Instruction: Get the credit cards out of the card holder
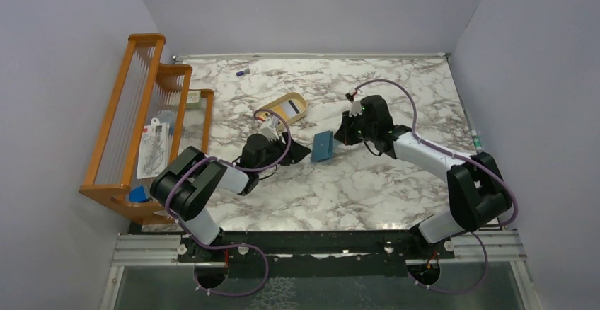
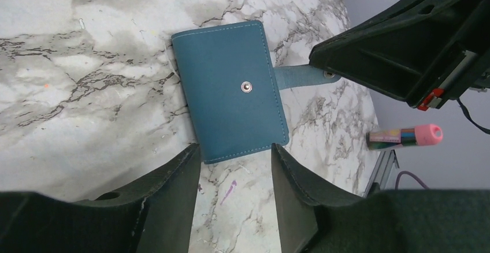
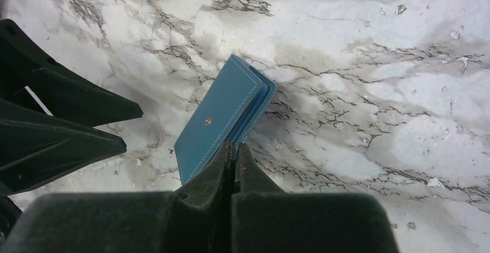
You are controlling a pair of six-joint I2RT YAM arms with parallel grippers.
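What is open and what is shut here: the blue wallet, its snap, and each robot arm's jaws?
card holder, folded shut.
snap tab, undone, sticking out sideways.
left gripper, jaws open at the card holder's edge, not gripping.
right gripper, jaws shut on the snap tab.
marker, pink cap on.

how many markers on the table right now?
2. A small purple marker lies near the far edge of the table, left of centre. A pink-capped marker lies at its right edge. More may be hidden from these views.
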